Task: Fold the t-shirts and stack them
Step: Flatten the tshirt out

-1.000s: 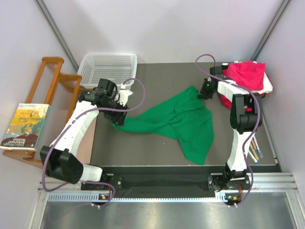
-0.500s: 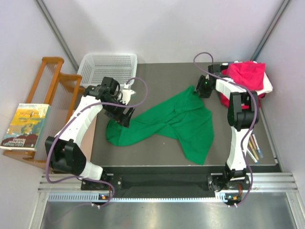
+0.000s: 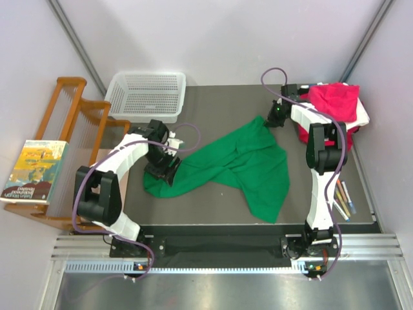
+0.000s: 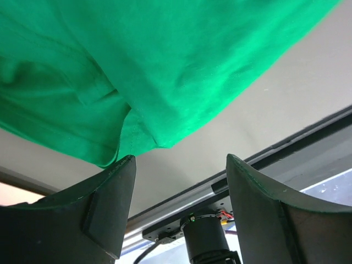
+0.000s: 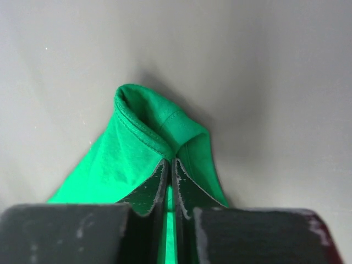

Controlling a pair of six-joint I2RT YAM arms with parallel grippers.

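Looking from above, we saw the green shirt (image 3: 239, 161) spread mid-frame, the right gripper (image 3: 276, 118) holding its upper corner, probably to anchor it; the basket (image 3: 122, 87), upper left, held nothing. At the left wrist, the left gripper (image 4: 180, 165) gaped, cloth just above. At the right wrist, fingers (image 5: 144, 191) pinched a green fold.

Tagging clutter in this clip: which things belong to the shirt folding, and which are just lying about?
Job: green t-shirt, pinched by the right gripper; left gripper, open by it; pile of pink, white and red shirts.
Lying about: mesh basket, wooden rack, book, pens.
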